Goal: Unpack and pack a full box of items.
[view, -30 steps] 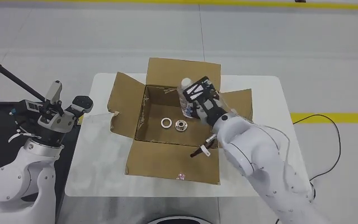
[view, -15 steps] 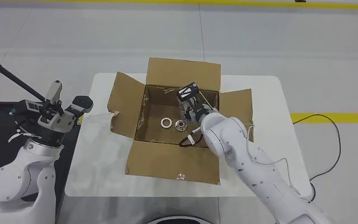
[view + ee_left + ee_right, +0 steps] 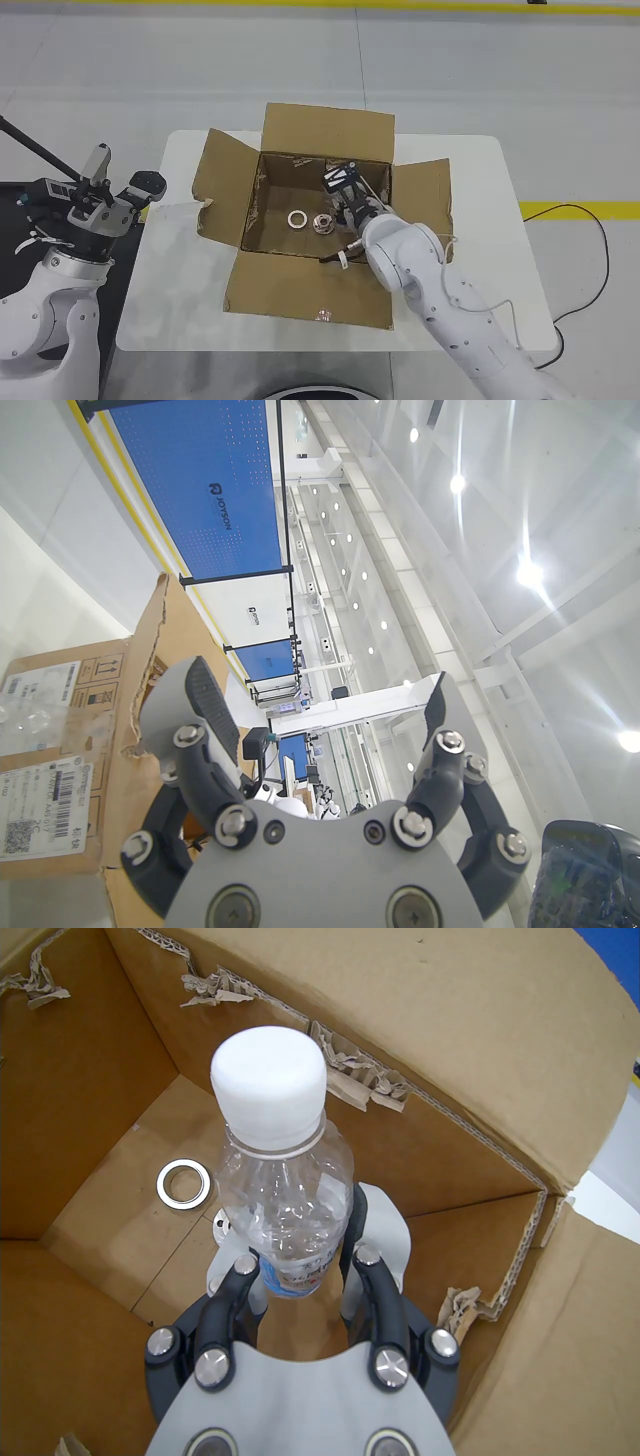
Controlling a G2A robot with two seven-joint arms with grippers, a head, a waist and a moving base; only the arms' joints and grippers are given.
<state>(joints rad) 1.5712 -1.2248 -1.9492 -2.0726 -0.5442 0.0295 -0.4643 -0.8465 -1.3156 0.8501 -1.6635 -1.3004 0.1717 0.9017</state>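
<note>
An open cardboard box [image 3: 415, 190] stands on the white table [image 3: 180, 300]. My right gripper [image 3: 300, 1253] is down inside the box [image 3: 450, 1028], opening to let go of a clear plastic bottle [image 3: 285, 1208] with a white cap, set upright on the box floor. On that floor lie a metal ring [image 3: 182, 1184] and a round metal flange [image 3: 220, 1225], the flange partly hidden behind the bottle. From above, the ring [image 3: 298, 218] and flange [image 3: 322, 223] sit just left of the right gripper [image 3: 345, 200]. My left gripper [image 3: 325, 710] is open and holds nothing, off the table's left side [image 3: 97, 170].
The box flaps [image 3: 222, 190] are folded outward on all sides, with torn edges. A labelled box side [image 3: 55, 760] shows beside the left gripper. A black rod [image 3: 30, 145] slants past the left arm. Bare table lies left of and in front of the box.
My right arm has carried the bottle from above the box's right rear corner down and leftward into the box. The left arm has not moved.
</note>
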